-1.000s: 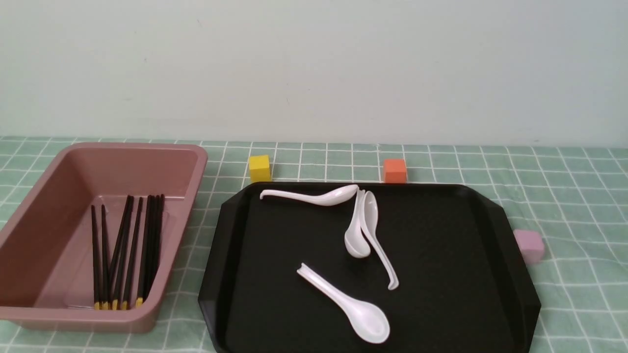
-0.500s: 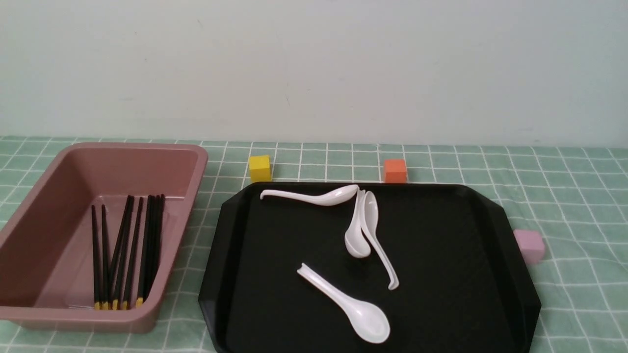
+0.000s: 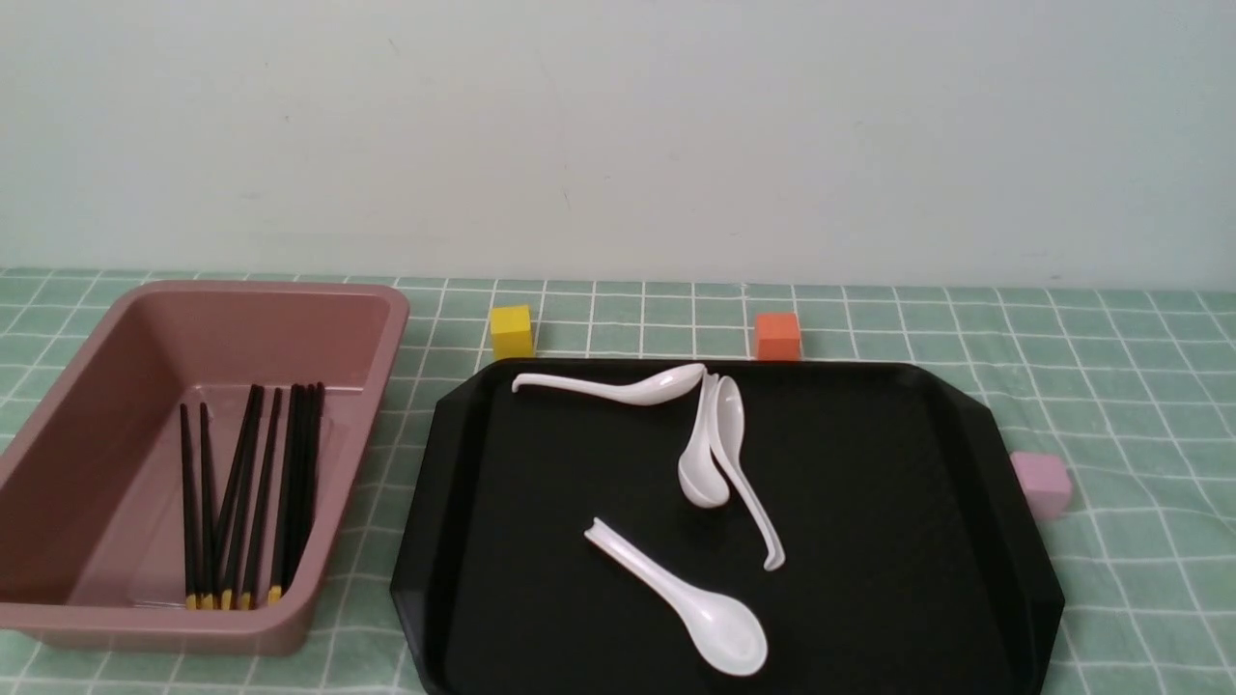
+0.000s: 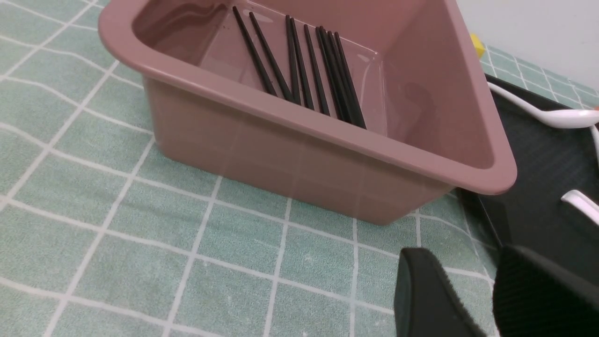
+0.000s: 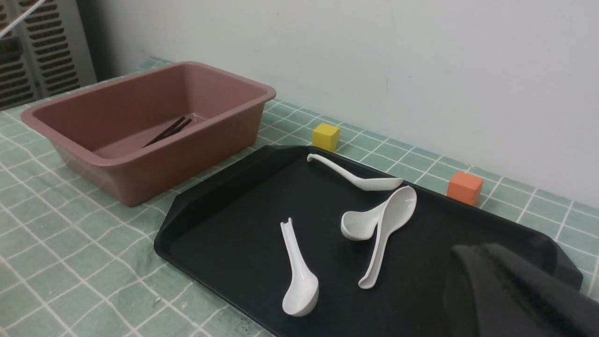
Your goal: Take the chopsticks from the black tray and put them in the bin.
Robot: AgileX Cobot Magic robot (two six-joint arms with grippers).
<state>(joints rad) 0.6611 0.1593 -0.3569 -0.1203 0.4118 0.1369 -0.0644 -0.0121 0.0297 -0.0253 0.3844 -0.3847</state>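
Several black chopsticks (image 3: 246, 492) with yellow bands lie side by side on the floor of the pink bin (image 3: 58, 463) at the left. They also show in the left wrist view (image 4: 304, 70). The black tray (image 3: 898, 541) holds only white spoons (image 3: 719, 449). Neither gripper shows in the front view. My left gripper (image 4: 468, 281) is open and empty, low over the cloth beside the bin's near corner (image 4: 491, 173). My right gripper (image 5: 486, 262) is shut and empty, held up in front of the tray.
A yellow cube (image 3: 511, 330) and an orange cube (image 3: 777, 335) stand behind the tray. A small pink cube (image 3: 1041, 483) sits at the tray's right edge. A green checked cloth (image 3: 1139, 386) covers the table. A wall rises behind.
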